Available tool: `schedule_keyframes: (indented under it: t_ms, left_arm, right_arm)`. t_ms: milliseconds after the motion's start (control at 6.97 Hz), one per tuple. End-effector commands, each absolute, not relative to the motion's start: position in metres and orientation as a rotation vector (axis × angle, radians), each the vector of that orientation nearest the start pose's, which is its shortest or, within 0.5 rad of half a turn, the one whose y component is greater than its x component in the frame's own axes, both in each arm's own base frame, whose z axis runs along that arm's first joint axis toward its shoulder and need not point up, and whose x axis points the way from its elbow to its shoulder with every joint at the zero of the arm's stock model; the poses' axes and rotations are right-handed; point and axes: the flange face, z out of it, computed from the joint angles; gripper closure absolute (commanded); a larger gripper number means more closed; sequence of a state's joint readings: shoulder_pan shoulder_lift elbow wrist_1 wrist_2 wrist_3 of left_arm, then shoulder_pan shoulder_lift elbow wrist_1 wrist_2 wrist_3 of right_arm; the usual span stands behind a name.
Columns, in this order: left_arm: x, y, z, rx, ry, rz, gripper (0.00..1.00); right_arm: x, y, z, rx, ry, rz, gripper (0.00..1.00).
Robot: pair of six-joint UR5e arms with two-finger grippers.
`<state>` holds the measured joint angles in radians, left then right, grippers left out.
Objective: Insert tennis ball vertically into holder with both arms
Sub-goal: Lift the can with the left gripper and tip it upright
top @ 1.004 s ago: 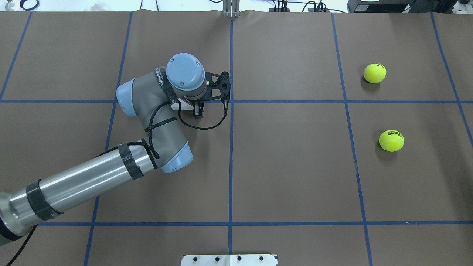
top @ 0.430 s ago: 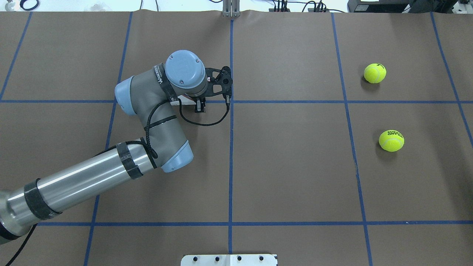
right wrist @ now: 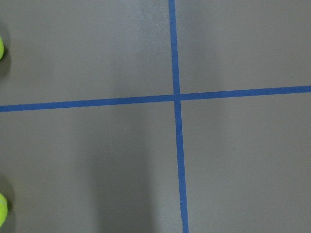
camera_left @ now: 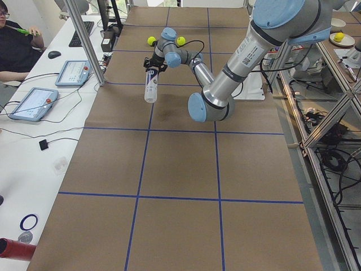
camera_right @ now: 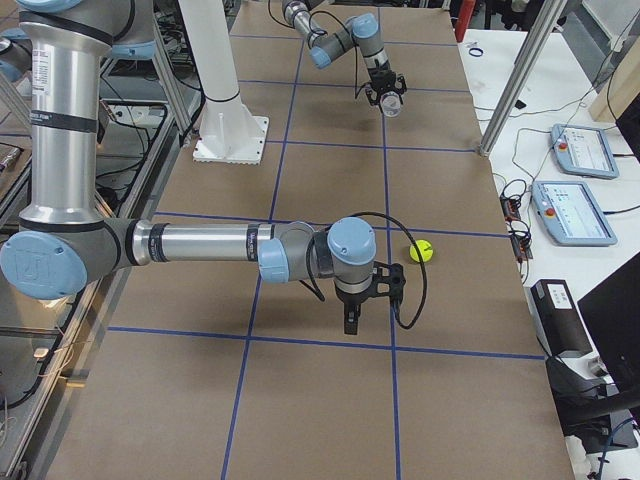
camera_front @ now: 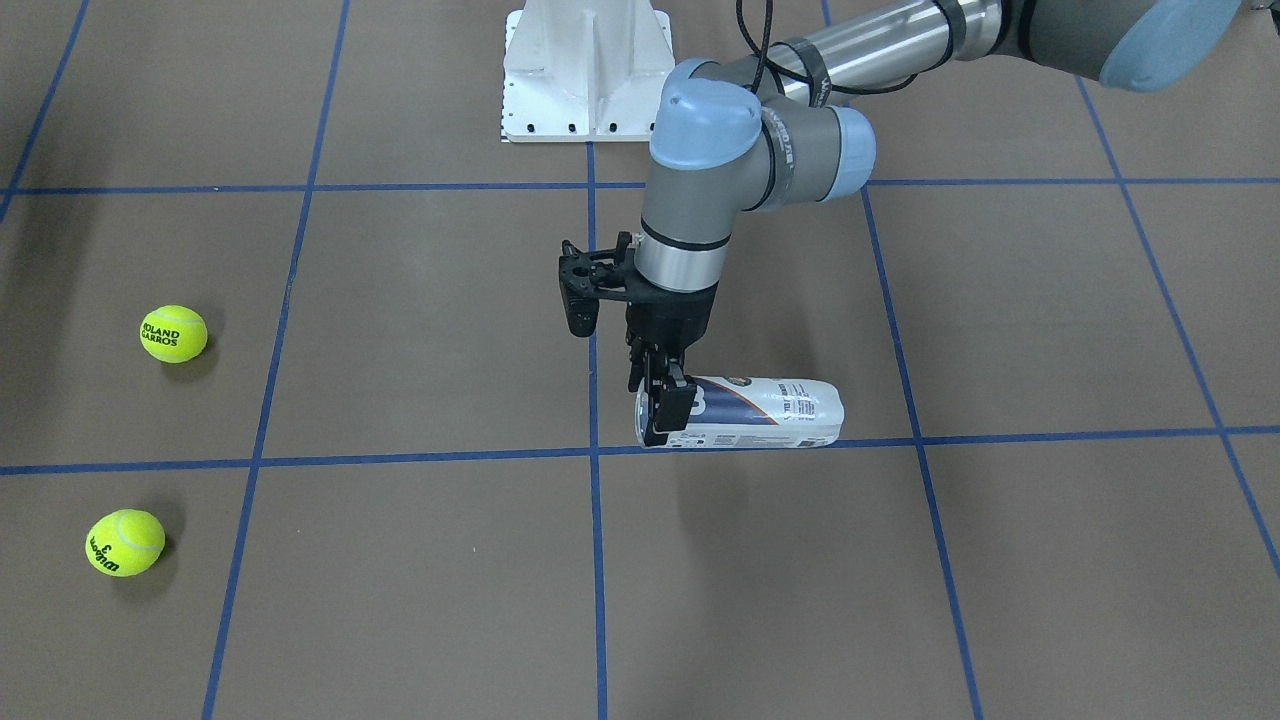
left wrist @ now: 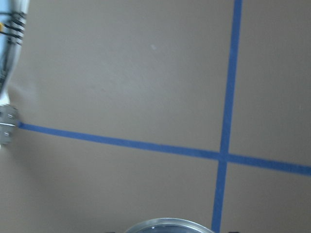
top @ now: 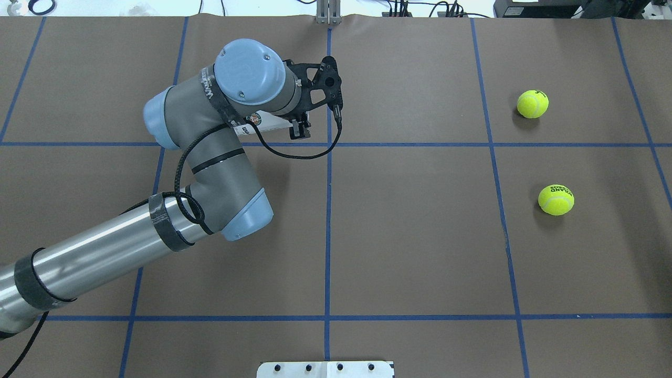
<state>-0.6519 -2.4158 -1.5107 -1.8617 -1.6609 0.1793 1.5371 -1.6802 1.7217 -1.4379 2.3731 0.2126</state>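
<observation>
**Holder gripped, lying level**

Your left gripper [camera_front: 668,412] pinches one end of the holder [camera_front: 770,410], level above the tabletop [camera_front: 400,600]. Next, likely: stand it upright while the right gripper [camera_right: 351,318] (now empty; open or closed I cannot tell) fetches a tennis ball [camera_front: 173,333].

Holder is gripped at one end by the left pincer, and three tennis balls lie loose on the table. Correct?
Not quite: there are two tennis balls, not three. The overhead view shows the farther ball and the nearer ball loose on the table. The rest stands: the front-facing view shows the left pincer gripping the holder at one end.
</observation>
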Motion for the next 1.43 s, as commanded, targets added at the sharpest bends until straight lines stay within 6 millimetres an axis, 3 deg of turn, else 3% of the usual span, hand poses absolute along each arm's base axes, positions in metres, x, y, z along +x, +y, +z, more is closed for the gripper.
schedule_keyframes:
  t_ms: [0,143,287,430,717,860,1004,1290]
  left_arm:
    - [0.460,-0.514,0.064,1.119,0.742,0.672,0.46]
    - [0.447,-0.510,0.052,1.185,0.894,0.476,0.46]
    - [0.436,-0.506,0.053,1.237,1.010,0.337,0.47]
    - [0.427,-0.504,0.070,1.276,1.071,0.237,0.52]
    - [0.411,-0.494,0.116,1.373,1.159,0.177,0.53]
    - [0.408,-0.492,0.120,1.398,1.176,0.165,0.53]
    - [0.407,-0.493,0.122,1.445,1.169,0.103,0.52]
    - [0.436,-0.504,0.169,1.538,1.190,-0.026,0.52]
  right_arm:
    - [0.045,-0.458,0.616,0.067,-0.837,0.095,0.00]
    - [0.043,-0.458,0.613,0.066,-0.857,0.091,0.00]
    - [0.043,-0.459,0.612,0.071,-0.858,0.089,0.00]
    - [0.043,-0.459,0.612,0.071,-0.858,0.089,0.00]
    - [0.043,-0.459,0.609,0.074,-0.863,0.087,0.00]
    - [0.043,-0.459,0.609,0.074,-0.863,0.087,0.00]
    - [0.043,-0.459,0.609,0.074,-0.867,0.086,0.00]
    - [0.042,-0.459,0.608,0.072,-0.875,0.085,0.00]
